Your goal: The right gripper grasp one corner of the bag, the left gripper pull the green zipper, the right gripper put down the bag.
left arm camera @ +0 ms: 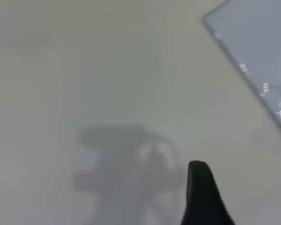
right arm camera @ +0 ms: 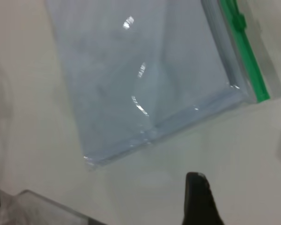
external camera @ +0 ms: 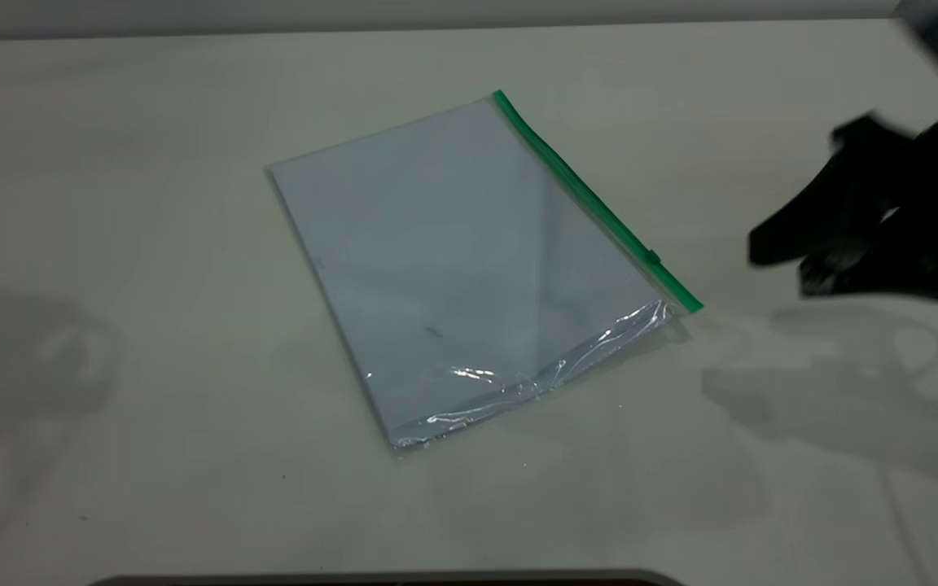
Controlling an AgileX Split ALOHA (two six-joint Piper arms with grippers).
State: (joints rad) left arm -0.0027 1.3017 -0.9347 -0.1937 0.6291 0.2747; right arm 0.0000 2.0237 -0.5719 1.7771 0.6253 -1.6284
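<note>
One bag (external camera: 469, 268) holding white paper lies flat; right gripper (external camera: 786, 264) fingers spread nearby

Soft, even light falls on the pale desk (external camera: 151, 122) from overhead. The exterior view is fairly sharp at the bag (external camera: 469, 268), whose crinkled near edge throws small white glints. The right hand (external camera: 860, 244) is smeared by motion blur and casts a broad grey shadow on the desk below it; a fainter shadow lies at far left. Both wrist views are hazy and out of focus, with one dark finger (left arm camera: 203, 197) blurred close up.
</note>
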